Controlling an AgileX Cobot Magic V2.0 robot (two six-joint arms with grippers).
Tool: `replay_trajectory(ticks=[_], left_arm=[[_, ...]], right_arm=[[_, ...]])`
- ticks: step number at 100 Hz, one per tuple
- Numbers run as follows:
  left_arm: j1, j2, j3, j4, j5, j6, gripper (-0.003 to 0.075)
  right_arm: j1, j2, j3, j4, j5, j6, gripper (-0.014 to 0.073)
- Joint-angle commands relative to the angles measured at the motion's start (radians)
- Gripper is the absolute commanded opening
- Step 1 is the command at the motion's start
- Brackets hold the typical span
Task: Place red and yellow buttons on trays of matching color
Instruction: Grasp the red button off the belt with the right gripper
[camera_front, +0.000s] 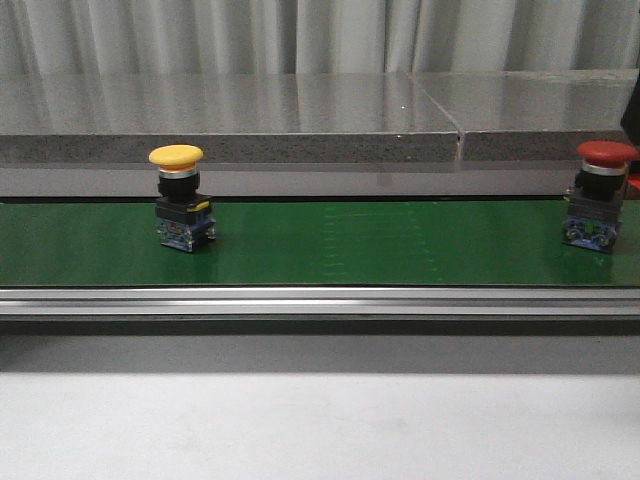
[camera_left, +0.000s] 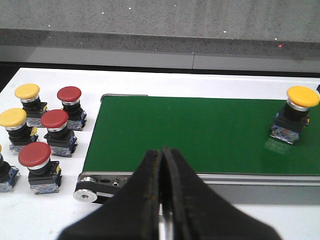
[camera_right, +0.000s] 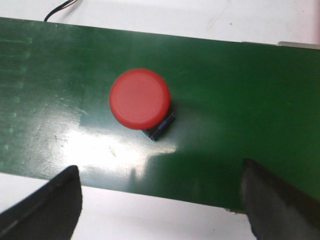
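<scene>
The right tool (camera_right: 160, 200) hangs spread wide above the green belt (camera_front: 400, 245), with the red button (camera_right: 140, 99) just ahead of its gap and well clear of both fingers. The left tool (camera_left: 162, 195) is pinched closed on nothing; the yellow button (camera_left: 295, 112) stands on the belt far off to one side of it.

The likely trouble is timing: if the belt is running, the red button may slide out from under the right tool before it closes. Its mushroom cap is wider than the body, so a high or off-centre pinch could tip it.

Only an edge of what looks like the red tray shows, at the right behind the belt. Spare red and yellow buttons (camera_left: 37, 130) crowd the white counter (camera_left: 55, 210) beside the belt's end.
</scene>
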Motion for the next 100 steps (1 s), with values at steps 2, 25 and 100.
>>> replay_trajectory(ticks=[2,25,100], left_arm=[[-0.008,0.006,-0.026,0.005,-0.077,-0.001,-0.0019],[-0.008,0.006,-0.026,0.005,-0.077,-0.001,-0.0019],[-0.008,0.006,-0.024,0.005,-0.077,-0.001,-0.0019]], right_arm=[[0.004,0.04,-0.065,0.006,-0.046,-0.005,0.0635],[0.004,0.181,-0.146,-0.039,-0.06,-0.005,0.0635],[-0.11,0.29,-0.393,-0.067,0.073,-0.005,0.0136]])
